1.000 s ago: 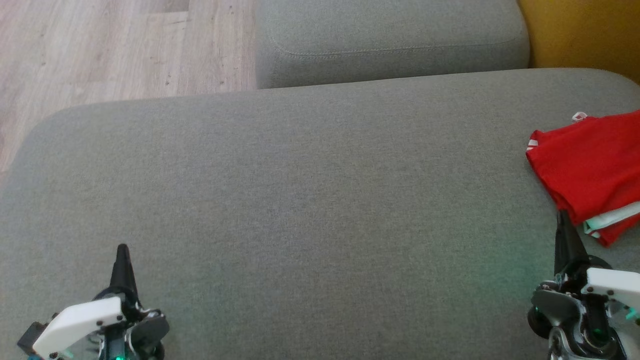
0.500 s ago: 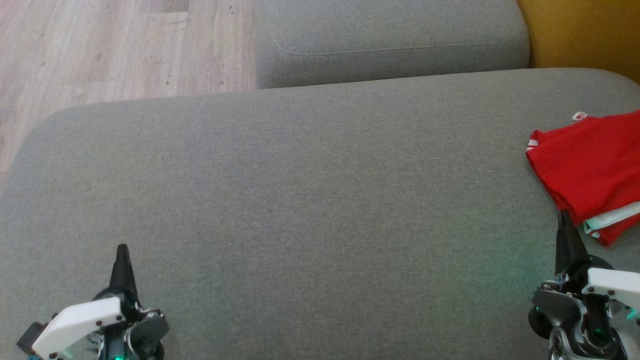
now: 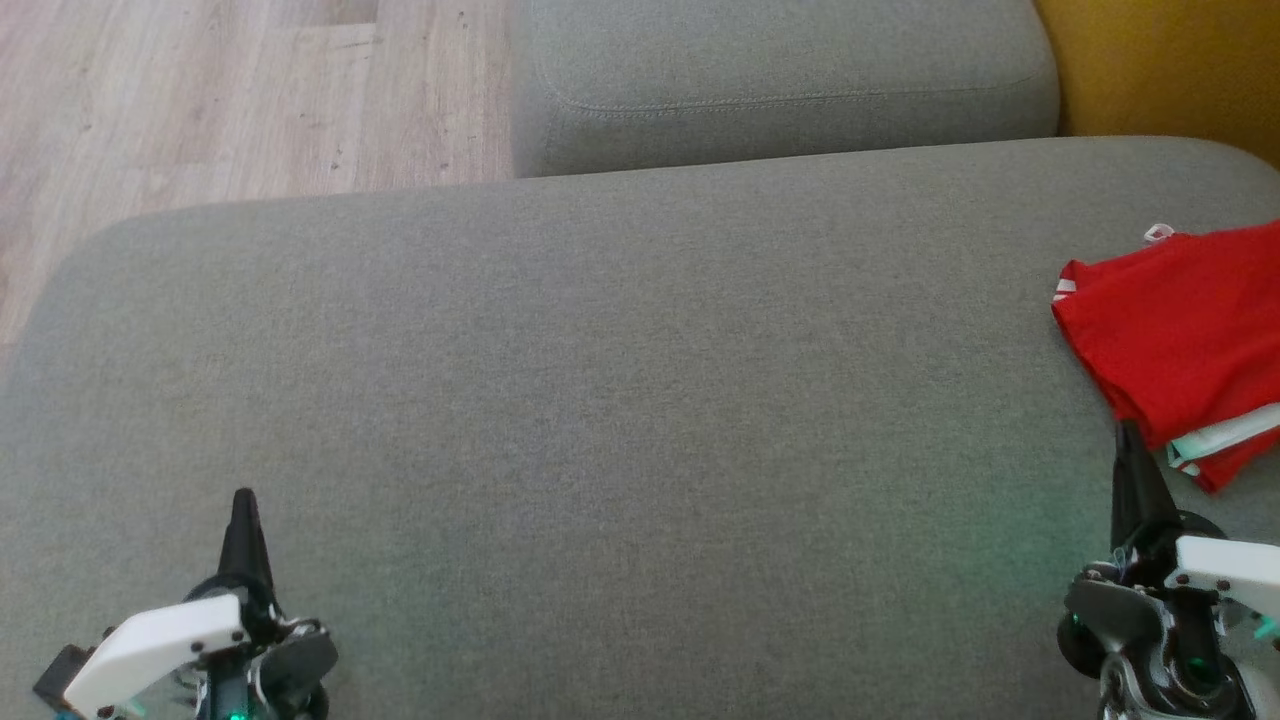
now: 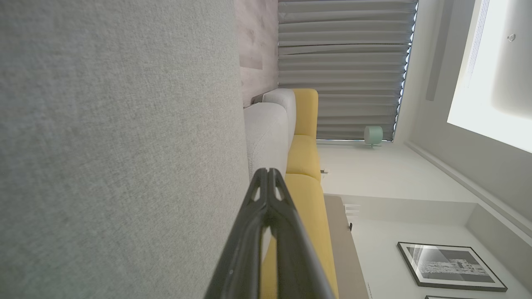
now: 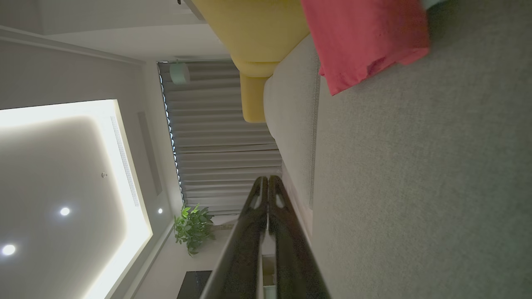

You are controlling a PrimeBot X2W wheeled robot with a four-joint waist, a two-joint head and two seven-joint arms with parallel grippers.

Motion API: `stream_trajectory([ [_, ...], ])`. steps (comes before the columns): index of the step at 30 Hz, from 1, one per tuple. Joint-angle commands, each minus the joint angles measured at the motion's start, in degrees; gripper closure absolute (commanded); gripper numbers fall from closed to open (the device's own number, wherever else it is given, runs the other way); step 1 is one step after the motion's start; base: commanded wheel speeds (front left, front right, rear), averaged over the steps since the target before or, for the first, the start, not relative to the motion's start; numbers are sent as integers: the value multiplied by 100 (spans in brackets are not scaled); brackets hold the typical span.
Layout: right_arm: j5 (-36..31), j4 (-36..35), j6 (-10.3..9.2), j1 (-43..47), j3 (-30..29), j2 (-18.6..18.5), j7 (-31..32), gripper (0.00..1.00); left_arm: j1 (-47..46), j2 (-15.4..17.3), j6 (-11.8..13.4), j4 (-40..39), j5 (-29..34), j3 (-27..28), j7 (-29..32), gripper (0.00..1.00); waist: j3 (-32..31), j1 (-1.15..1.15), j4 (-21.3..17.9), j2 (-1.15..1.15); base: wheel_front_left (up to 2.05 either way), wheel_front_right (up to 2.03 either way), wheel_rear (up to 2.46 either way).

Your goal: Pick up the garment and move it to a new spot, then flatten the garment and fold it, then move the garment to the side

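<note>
At the lower left, the left claw (image 3: 244,500) sits over the grey sofa (image 3: 620,400), its two dark fingers pressed together on nothing, well apart from the garment. A wide stretch of sofa lies between the two claws. At the lower right, the right claw (image 3: 1127,432) also has its fingers together and grips nothing. The red garment (image 3: 1180,330) lies folded at the sofa's right side, just ahead and to the right of this claw's tip and cut off by the head view's right edge. In the right wrist view it lies clear of the fingertips.
</note>
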Motion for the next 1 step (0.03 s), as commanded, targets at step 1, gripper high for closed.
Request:
stream_trajectory([
  [1, -45, -180, 40, -280, 95, -34, 39, 100, -292, 42, -40, -155, 59, 208, 45, 100, 0, 0, 0, 0, 0, 0, 0],
])
